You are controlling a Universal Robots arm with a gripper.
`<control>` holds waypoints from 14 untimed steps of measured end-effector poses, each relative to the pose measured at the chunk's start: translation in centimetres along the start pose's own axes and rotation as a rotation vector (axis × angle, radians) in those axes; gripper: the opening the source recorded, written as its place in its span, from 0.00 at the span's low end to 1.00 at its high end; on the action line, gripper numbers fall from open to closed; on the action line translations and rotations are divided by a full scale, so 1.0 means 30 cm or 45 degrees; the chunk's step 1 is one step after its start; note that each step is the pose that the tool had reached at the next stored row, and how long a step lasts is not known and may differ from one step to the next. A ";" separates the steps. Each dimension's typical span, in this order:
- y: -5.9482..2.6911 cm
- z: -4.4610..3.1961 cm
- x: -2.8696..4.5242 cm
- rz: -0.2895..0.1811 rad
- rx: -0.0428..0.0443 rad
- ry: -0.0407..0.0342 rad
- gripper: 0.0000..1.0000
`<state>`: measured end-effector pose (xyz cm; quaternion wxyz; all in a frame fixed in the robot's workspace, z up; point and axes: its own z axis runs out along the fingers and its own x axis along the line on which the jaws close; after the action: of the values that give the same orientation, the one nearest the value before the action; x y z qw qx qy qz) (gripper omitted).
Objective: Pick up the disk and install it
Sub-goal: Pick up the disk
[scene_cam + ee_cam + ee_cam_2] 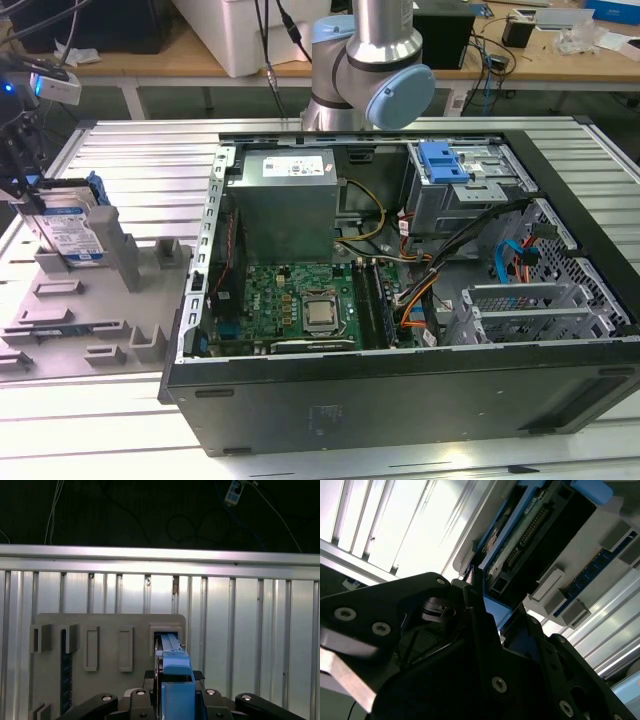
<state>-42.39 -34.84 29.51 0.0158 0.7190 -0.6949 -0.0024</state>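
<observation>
Well, I had my black two-fingered gripper at the far end of the exterior view's left, down over the disk, a flat rectangular silver metal hard drive with a white-and-blue label, framed by a blue plastic carrier bracket. The disk stood upright on its edge in a slot of the grey plastic fixture plate, which lay flat on the ribbed aluminium table. In the first wrist view my fingers sat closed against both sides of the blue bracket, no gap showing, with the thin edge of the disk running from them into the slot of the fixture plate. In the second wrist view the disk showed its connector edge and dark underside beyond my black finger links, and the blue bracket lay right against one finger. I could not tell whether the disk had left the bottom of its slot.

Just beside the fixture plate, on the exterior view's right, lay the open black desktop computer case on its side. Inside it were a green motherboard, a grey metal power supply box and a blue plastic drive-bay caddy in a metal cage. A silver-and-blue arm rose behind the case, well apart from the disk.
</observation>
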 end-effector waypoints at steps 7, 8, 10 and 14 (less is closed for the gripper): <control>0.000 0.000 0.000 0.000 0.000 0.0010 0.37; 0.000 0.000 0.000 0.000 0.000 0.0010 0.37; 0.000 0.000 0.000 0.000 0.000 0.0011 0.37; 0.000 0.000 0.000 0.000 0.000 0.0013 0.37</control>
<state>-42.39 -34.84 29.50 0.0161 0.7190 -0.6948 -0.0020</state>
